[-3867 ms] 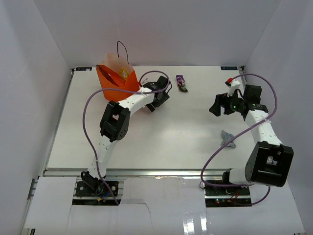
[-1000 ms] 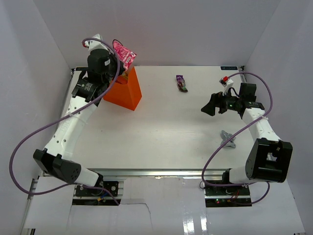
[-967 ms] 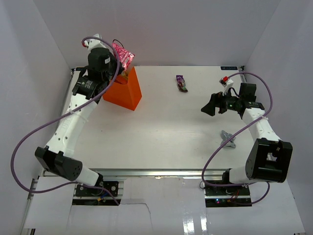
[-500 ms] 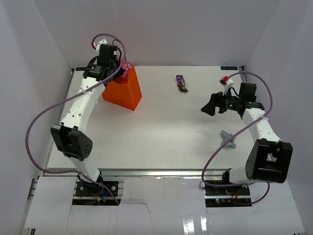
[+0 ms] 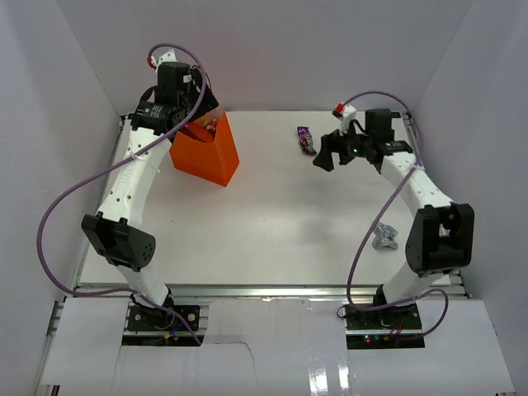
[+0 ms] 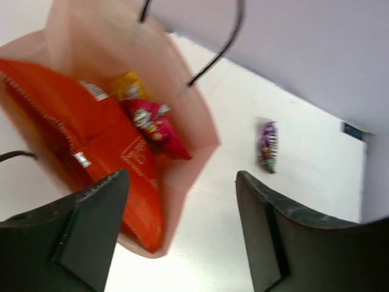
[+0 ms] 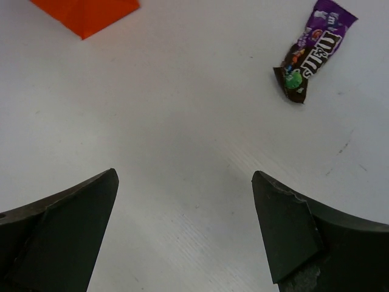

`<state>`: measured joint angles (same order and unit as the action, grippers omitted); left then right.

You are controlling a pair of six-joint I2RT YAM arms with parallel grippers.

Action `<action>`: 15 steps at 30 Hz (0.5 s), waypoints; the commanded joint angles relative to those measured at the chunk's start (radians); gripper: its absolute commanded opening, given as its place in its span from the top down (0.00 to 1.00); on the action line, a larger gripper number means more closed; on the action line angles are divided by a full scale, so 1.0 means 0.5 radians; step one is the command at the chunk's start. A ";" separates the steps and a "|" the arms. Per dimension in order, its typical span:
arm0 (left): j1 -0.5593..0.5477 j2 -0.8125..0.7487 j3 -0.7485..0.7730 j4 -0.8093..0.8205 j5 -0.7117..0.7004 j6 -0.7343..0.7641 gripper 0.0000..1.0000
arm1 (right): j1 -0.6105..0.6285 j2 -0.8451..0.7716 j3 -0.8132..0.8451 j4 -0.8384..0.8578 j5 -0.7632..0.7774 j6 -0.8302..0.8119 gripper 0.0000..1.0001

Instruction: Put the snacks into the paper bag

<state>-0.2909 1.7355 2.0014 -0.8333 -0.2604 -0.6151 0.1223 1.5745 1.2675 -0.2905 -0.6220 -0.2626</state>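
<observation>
Over the far-left corner of the table (image 5: 272, 223), the left gripper (image 6: 182, 176) hangs above the paper bag (image 5: 210, 157) — jaws spread, nothing between them. Inside the bag lie the red crisp bag (image 6: 79, 128), a pink packet (image 6: 155, 125) and a yellow sweet (image 6: 127, 88). Right gripper (image 7: 183, 176) hovers over bare table, jaws wide apart and empty — the purple sweet (image 7: 316, 45) lies just beyond it at the far middle. Silver-grey sweet (image 5: 384, 239) sits at the near right, well apart from the bag.
</observation>
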 commanded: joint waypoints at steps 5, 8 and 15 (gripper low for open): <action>0.005 -0.429 -0.151 0.497 0.735 0.325 0.04 | 0.271 0.823 0.943 -0.139 1.105 0.660 0.06; 0.008 -0.730 -0.412 0.708 0.907 0.316 0.02 | 0.308 1.175 1.360 -0.269 1.173 0.697 0.06; 0.005 -1.356 -1.298 0.961 0.993 0.053 0.02 | 0.332 1.535 1.653 -0.131 1.449 0.670 0.05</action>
<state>-0.2897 1.1358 1.4624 -0.4320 0.1829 -0.5346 0.2863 2.3360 2.0113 -0.3664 -0.0071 0.0509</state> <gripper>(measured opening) 0.978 0.951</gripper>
